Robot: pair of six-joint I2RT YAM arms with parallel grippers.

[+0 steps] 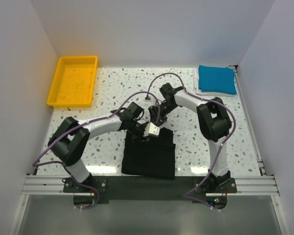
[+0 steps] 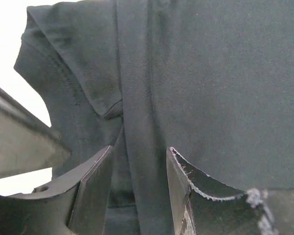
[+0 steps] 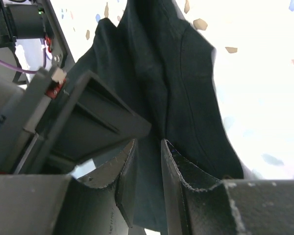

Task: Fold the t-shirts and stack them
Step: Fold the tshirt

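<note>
A black t-shirt (image 1: 151, 157) lies partly folded as a dark rectangle near the table's front centre. Both grippers meet at its far edge. My left gripper (image 1: 143, 137) (image 2: 139, 149) is open, and a fold of the black t-shirt (image 2: 210, 88) runs loosely between its spread fingers. Just behind it, my right gripper (image 1: 157, 122) (image 3: 148, 142) is closing on a ridge of the black t-shirt (image 3: 186, 88). A folded blue t-shirt (image 1: 216, 79) rests on a white t-shirt (image 1: 210, 92) at the far right corner.
A yellow tray (image 1: 77, 59) stands at the far left corner. White walls close in the table on three sides. The two arms' wrists crowd together over the middle of the speckled tabletop (image 1: 108, 93).
</note>
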